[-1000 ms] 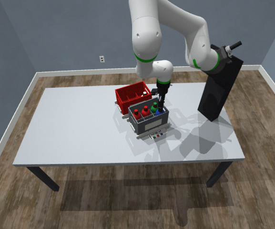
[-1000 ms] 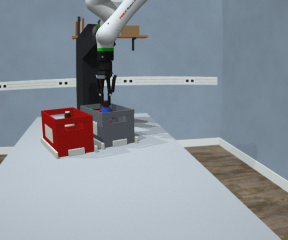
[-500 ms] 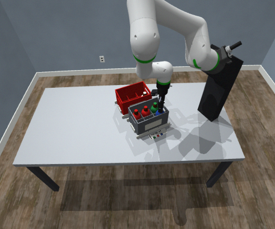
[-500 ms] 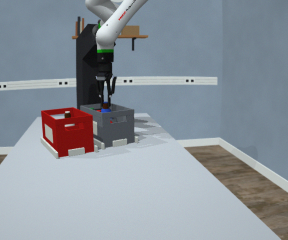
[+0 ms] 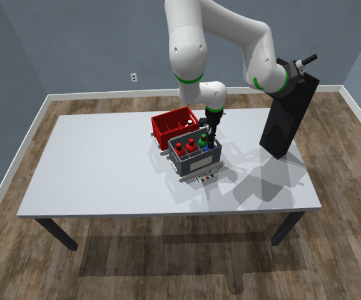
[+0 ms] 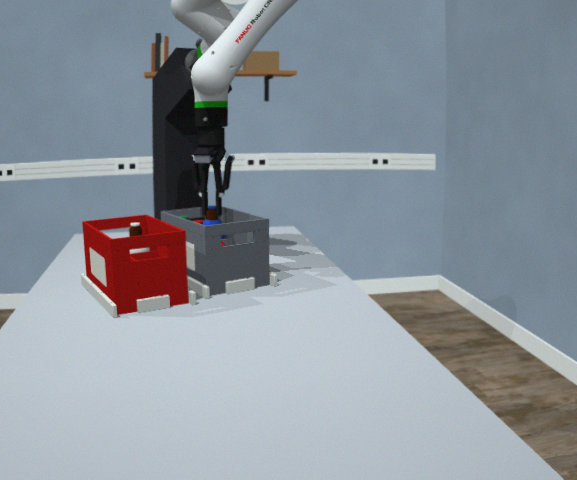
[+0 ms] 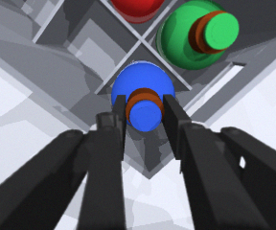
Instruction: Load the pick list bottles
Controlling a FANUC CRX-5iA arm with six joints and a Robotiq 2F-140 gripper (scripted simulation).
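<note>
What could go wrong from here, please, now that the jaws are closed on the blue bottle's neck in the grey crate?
1. The gripper holds the blue bottle only by its narrow neck; it might swing or slip.
2. The green bottle stands in the next cell, and the divider is close; either could get bumped or catch the bottle.
3. Any snag could tilt or shift the grey crate off its white stops.

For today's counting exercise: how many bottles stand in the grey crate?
4: two red, one green, one blue. Others may be hidden.
</note>
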